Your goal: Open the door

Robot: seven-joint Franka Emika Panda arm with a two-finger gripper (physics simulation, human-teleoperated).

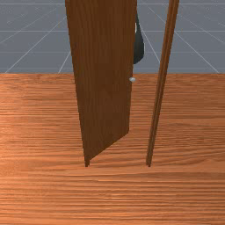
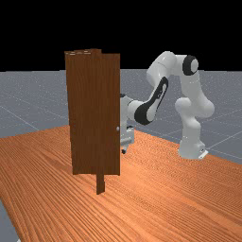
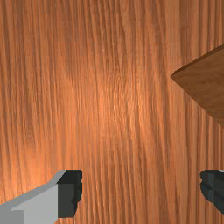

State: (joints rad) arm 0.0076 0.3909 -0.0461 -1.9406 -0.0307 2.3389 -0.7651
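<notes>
The brown door (image 1: 103, 79) stands ajar, swung at an angle out of its frame (image 1: 160, 88) toward the arm in the front view. A small pale knob (image 1: 132, 79) sits by its free edge; the far view has the door (image 2: 94, 113) and knob (image 2: 117, 128) too. Just past that edge, on the far view's right, my gripper (image 2: 124, 151) hangs above the table, partly hidden by the door. The wrist view shows my gripper (image 3: 141, 188) with fingers wide apart and nothing between them. A dark brown wooden corner (image 3: 203, 83) lies beyond the right-hand finger.
The orange-brown table (image 2: 165, 203) spreads beneath door and arm. In the front view a gap separates the door's free edge from the upright post on the right. The arm's base (image 2: 191, 149) stands at the far view's right.
</notes>
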